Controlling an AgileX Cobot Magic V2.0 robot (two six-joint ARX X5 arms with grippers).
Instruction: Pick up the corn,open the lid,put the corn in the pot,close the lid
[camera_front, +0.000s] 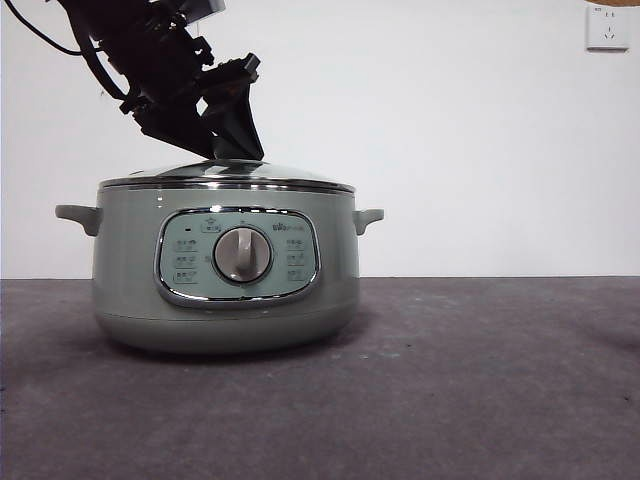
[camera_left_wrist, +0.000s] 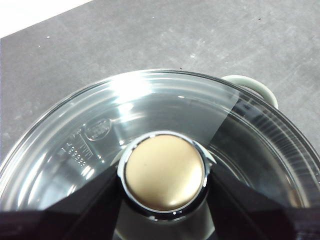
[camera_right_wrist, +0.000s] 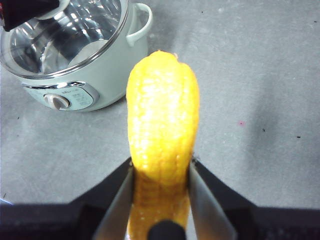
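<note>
Corn (camera_right_wrist: 162, 130) sits pinched between the two jaws of the right gripper (camera_right_wrist: 161, 192), held in the air above the grey table (camera_right_wrist: 260, 75), well apart from the pot (camera_front: 225, 275). On the pot the glass lid (camera_front: 228, 176) rests closed, its steel rim on the pot's edge. From above, the left gripper (camera_left_wrist: 162, 187) has a jaw at each side of the lid's round knob (camera_left_wrist: 164, 171); whether they press it I cannot tell.
</note>
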